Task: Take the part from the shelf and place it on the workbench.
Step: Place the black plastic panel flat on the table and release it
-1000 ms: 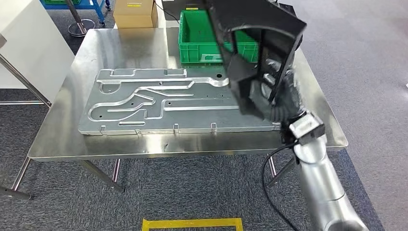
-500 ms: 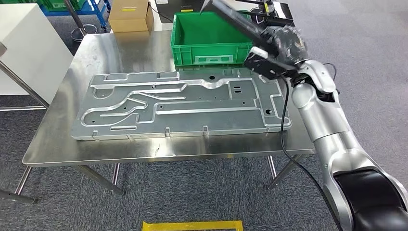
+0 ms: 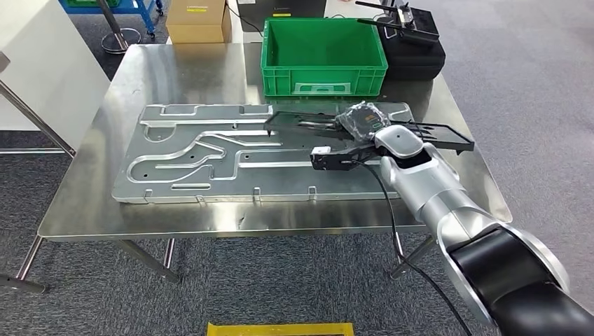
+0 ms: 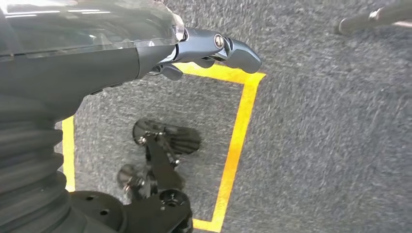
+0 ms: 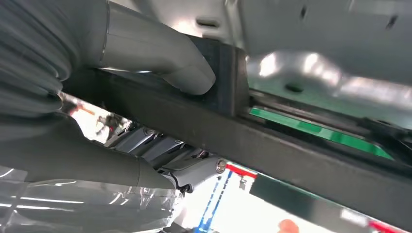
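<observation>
The right arm has come down since the earlier frame: the black part [image 3: 308, 120], which was up over the green crate [image 3: 323, 64] half a second ago, now is held low across the right end of the big aluminium plate [image 3: 210, 150]. The right hand [image 3: 363, 120] grips the part near its middle; in the right wrist view the thick grey thumb [image 5: 160, 53] presses on 1 face of the part's black bar [image 5: 272, 145] while the darker fingers [image 5: 160, 148] curl under the other. Whether the part rests on the plate or hangs just above it, I cannot tell. 1 end of the part reaches in over the plate's raised channels and the other end sticks out past the plate's right edge, above the steel workbench [image 3: 168, 66]. The crate stands just behind the plate. A black case [image 3: 417, 52] sits to the right of the crate, behind the plate's right end.

The left hand [image 4: 214, 48] hangs over grey carpet [image 4: 330, 126] and a yellow floor marking [image 4: 238, 126], holding nothing, with its fingers partly curled.
</observation>
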